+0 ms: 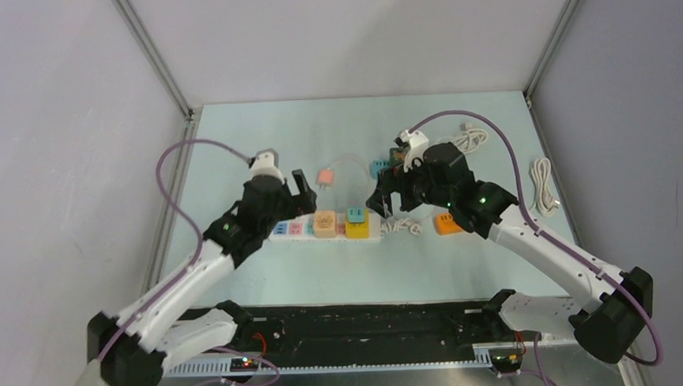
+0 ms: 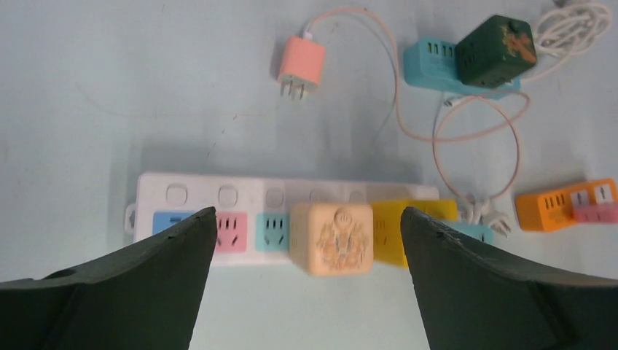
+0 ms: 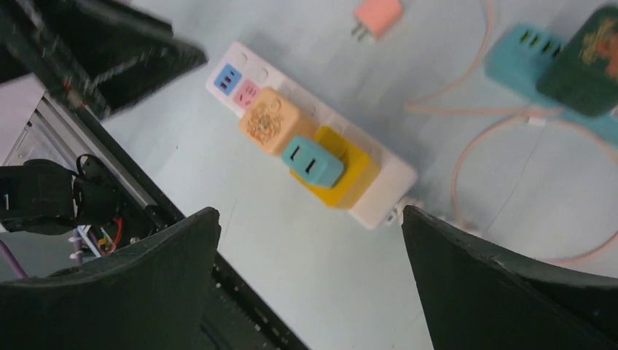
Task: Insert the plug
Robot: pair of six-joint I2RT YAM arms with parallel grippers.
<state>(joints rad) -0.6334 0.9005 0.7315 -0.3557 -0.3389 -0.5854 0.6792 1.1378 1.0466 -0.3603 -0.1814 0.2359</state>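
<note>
Overhead, I see the long white plastic power strip [image 1: 307,230] lying mid-bench [image 1: 463,266]. The small teal plug [image 1: 355,215] sits on top of a yellow block adapter [image 1: 358,230] toward the strip's 3 o'clock end.

Left wrist: my left claw [image 2: 306,213] is spread apart above the strip, with a beige cube adapter [image 2: 331,238] showing between its tips.

Right wrist: my right claw [image 3: 310,211] is spread wide and holds nothing, with the teal plug at its 12 o'clock.

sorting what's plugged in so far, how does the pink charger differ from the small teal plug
The pink charger lies loose on the table beyond the power strip, prongs bare; the teal plug sits on the yellow adapter, prongs hidden. Pink trails a cable; teal shows none. Both are small, boxy.
</note>
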